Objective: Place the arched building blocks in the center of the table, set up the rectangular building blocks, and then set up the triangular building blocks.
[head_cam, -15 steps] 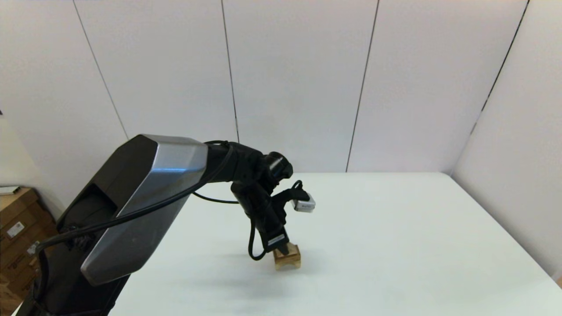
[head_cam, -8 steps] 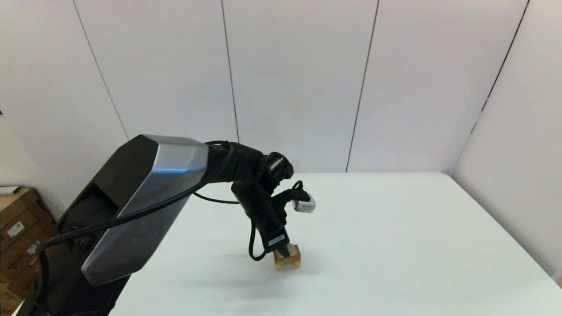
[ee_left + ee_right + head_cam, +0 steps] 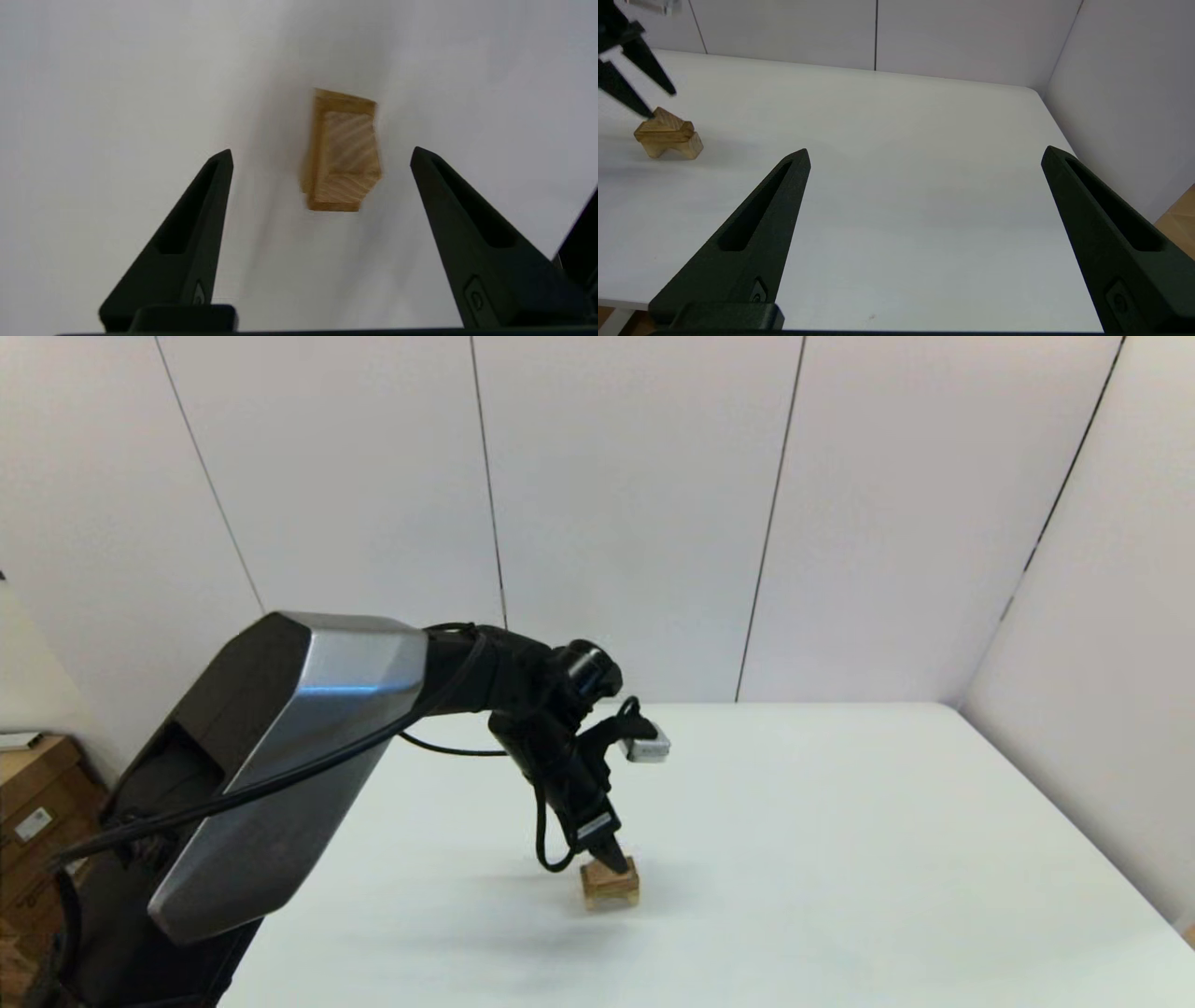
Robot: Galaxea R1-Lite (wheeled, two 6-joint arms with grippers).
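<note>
- Nearest the robot, off the table's [image 3: 924, 196] near right edge, right gripper [image 3: 924, 154] is parked, jaws spread wide, nothing between them.
- Mid-table: stack of three wood blocks. Arched building block [image 3: 672, 147] is on the bottom, legs on the table; rectangular building block [image 3: 663, 134] lies flat on the arch; triangular building block [image 3: 667, 120] sits on top, peak up.
- Head view shows the same stack [image 3: 611, 884] only as one small wood lump, about table centre.
- Just above the stack: left gripper [image 3: 322, 156], jaws spread, fingertips either side of the top block, not touching it.
- Handling, judged: blocks look light, rigid, smooth bare wood, not fragile, and nothing binds the stack, so a nudge could topple it.
- Grip, judged: take the triangle low on its flat side faces, since sloped faces would squeeze out; take slab and arch across the long sides.
- Far side: bare white wall panels.
</note>
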